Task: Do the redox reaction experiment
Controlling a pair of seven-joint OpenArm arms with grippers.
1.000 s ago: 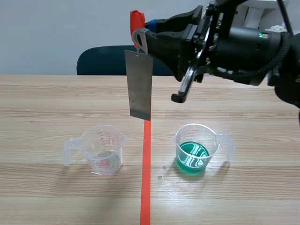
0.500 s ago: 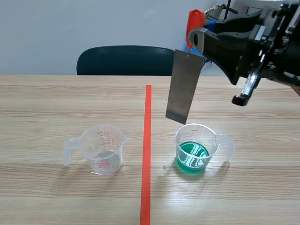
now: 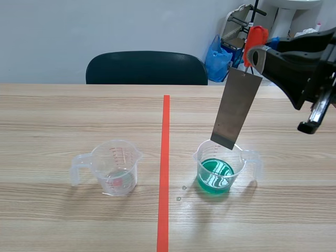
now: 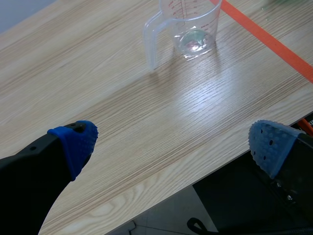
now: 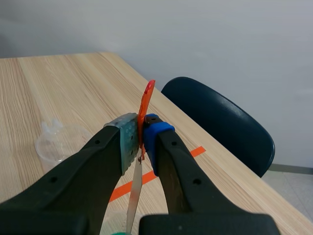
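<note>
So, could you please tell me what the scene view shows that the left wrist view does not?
Of these two views, only the scene view shows the cup of green liquid, the metal strip hanging tilted over it, the right gripper shut on the strip's red tag, and the dark chair. Only the left wrist view shows the left gripper, open above the table edge. Both show the clear cup, the orange-red tape line and the table.

Two measuring cups [image 3: 115,167] [image 3: 218,170] — one metal sheet [image 3: 236,110] — one chair [image 3: 146,67], one blue bag [image 3: 215,56].
</note>
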